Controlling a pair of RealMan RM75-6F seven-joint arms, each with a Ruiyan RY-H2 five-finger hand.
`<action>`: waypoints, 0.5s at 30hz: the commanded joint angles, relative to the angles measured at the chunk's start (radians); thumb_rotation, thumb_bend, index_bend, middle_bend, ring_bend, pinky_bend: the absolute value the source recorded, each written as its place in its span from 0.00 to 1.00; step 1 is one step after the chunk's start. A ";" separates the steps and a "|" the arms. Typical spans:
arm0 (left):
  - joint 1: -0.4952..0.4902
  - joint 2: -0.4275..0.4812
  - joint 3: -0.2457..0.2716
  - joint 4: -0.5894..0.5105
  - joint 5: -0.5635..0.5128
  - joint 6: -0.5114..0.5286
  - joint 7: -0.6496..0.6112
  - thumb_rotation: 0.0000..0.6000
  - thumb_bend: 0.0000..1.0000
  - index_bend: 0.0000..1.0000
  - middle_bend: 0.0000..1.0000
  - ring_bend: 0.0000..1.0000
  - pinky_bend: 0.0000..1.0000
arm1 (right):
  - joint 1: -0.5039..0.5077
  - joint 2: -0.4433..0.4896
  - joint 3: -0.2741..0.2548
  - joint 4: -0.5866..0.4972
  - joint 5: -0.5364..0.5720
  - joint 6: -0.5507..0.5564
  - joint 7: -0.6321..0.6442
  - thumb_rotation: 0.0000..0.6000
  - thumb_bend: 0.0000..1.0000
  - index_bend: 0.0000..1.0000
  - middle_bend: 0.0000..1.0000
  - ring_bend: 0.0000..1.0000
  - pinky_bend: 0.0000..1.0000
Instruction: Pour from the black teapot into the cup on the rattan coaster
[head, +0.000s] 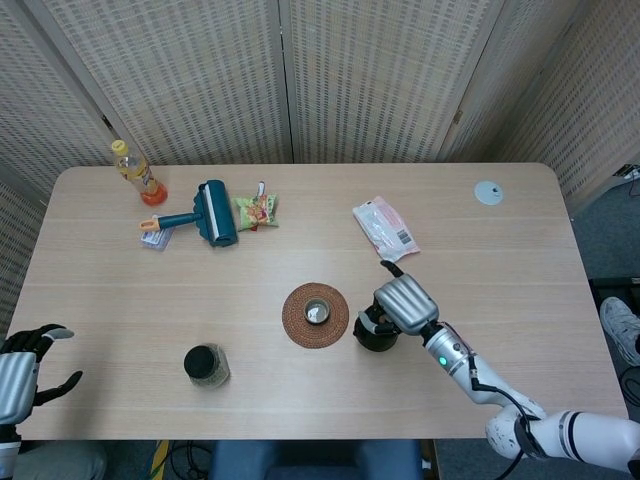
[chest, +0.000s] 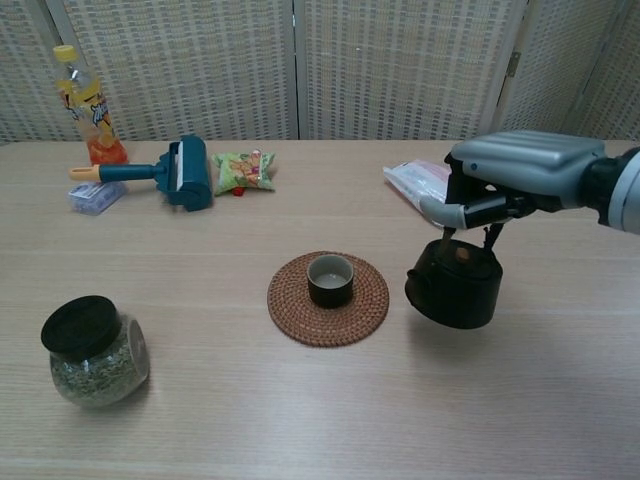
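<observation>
Chest view: right hand (chest: 515, 180) is gripping the black teapot's (chest: 455, 283) handle, lifted at the cup's (chest: 330, 279) three o'clock; tilt spout slowly over the rattan coaster (chest: 328, 298).

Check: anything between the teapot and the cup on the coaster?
Nothing but coaster rim and bare table between the teapot and cup; clearest in the chest view.

Pale wooden table (head: 120, 290) before woven folding screens (head: 180, 80), grey floor (head: 610, 230) at right, even light.
</observation>
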 joint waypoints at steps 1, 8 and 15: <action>0.000 -0.001 0.000 0.000 0.000 0.000 0.000 1.00 0.18 0.34 0.29 0.30 0.21 | 0.006 0.010 0.005 -0.007 0.007 -0.011 0.011 0.26 0.55 1.00 0.91 0.80 0.15; -0.003 -0.004 -0.001 0.004 0.000 -0.003 -0.001 1.00 0.18 0.34 0.29 0.30 0.21 | 0.016 0.036 0.015 -0.025 0.027 -0.029 0.031 0.55 0.59 0.98 0.88 0.78 0.15; -0.003 -0.005 -0.001 0.007 -0.002 -0.004 -0.003 1.00 0.18 0.34 0.29 0.30 0.21 | 0.022 0.041 0.012 -0.025 0.031 -0.029 0.022 0.75 0.61 0.97 0.88 0.77 0.15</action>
